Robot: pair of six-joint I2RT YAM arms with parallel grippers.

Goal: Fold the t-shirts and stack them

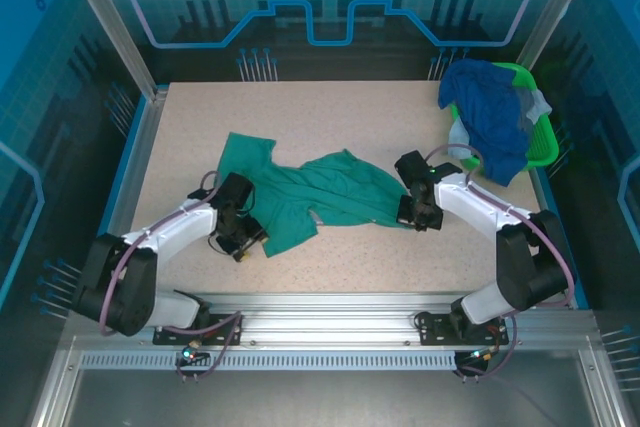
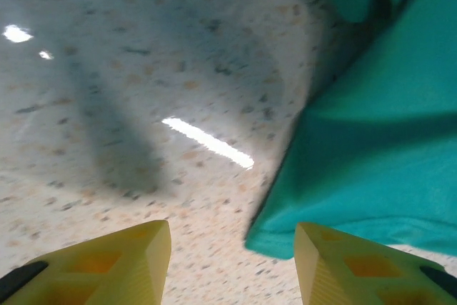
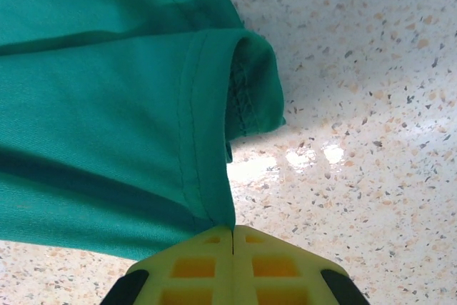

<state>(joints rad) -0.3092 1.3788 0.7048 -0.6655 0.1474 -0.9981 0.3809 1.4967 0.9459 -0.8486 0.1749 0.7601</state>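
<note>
Right hand (image 3: pixel 233 232) tight on teal t-shirt (image 3: pixel 107 105) hem

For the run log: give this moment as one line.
teal t-shirt: rumpled on table | left pincer: open, beside shirt edge | right pincer: shut on hem | basket: other shirts piled

Crumpled teal t-shirt (image 1: pixel 340 192) on speckled table (image 1: pixel 300 117)

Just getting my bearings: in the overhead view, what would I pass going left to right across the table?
Left gripper → teal-green t-shirt → right gripper → green basket
</note>
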